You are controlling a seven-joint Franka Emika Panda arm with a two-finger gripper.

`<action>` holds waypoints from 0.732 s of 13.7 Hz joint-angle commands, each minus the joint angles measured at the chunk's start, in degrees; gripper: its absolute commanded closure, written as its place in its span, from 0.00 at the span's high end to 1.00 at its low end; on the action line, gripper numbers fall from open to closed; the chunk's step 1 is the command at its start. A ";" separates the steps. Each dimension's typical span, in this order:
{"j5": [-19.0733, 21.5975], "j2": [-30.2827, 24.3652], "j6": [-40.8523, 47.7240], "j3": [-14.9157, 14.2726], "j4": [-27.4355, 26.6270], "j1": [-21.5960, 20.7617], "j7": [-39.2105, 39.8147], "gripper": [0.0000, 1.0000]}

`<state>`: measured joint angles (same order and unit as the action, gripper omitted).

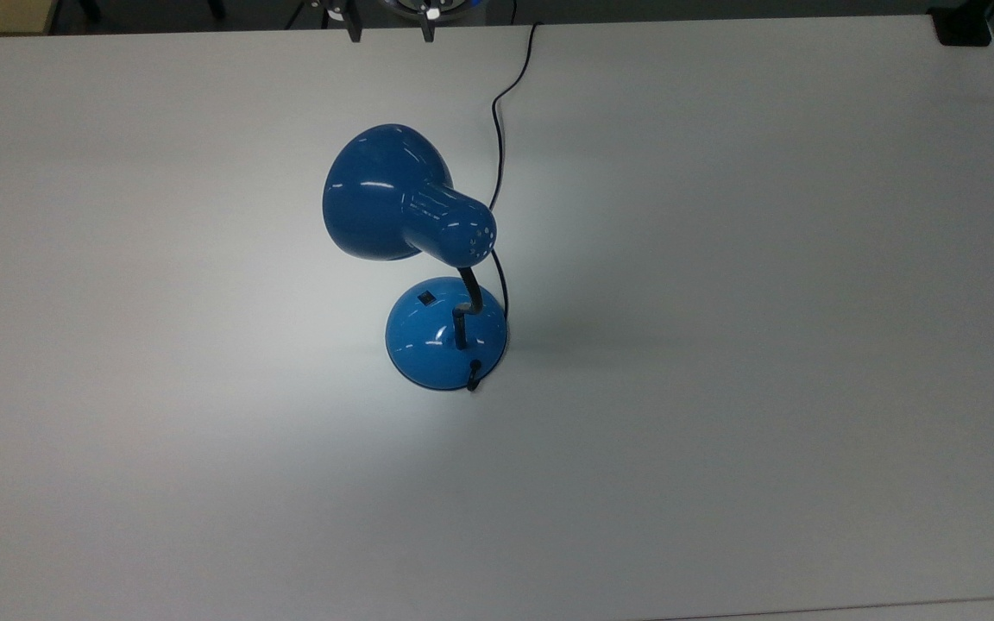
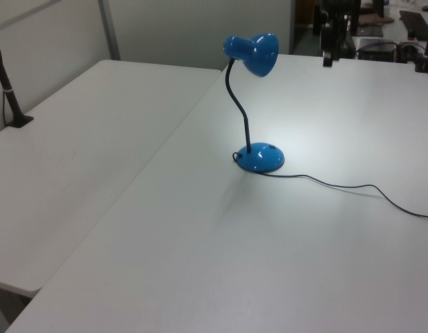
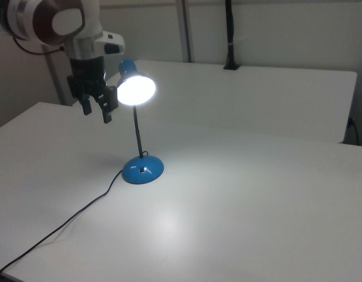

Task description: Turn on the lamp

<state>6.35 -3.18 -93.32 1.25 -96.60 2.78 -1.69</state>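
White table (image 1: 764, 302), apparently laminate. Standing on it: lit blue lamp (image 1: 445, 343) on its domed base; black cord (image 2: 352, 187) trailing across the surface.
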 commanded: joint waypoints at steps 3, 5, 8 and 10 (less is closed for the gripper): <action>-6.26 1.77 -2.99 -0.64 3.69 0.03 1.95 1.00; -6.61 2.30 -4.76 -0.81 3.78 0.03 1.95 1.00; -7.06 2.39 -4.76 -0.81 3.69 0.03 1.95 1.00; -7.14 3.09 -4.94 -0.81 3.69 0.03 1.95 1.00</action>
<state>0.07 -1.04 -97.63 0.66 -93.73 2.83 -1.10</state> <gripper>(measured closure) 0.000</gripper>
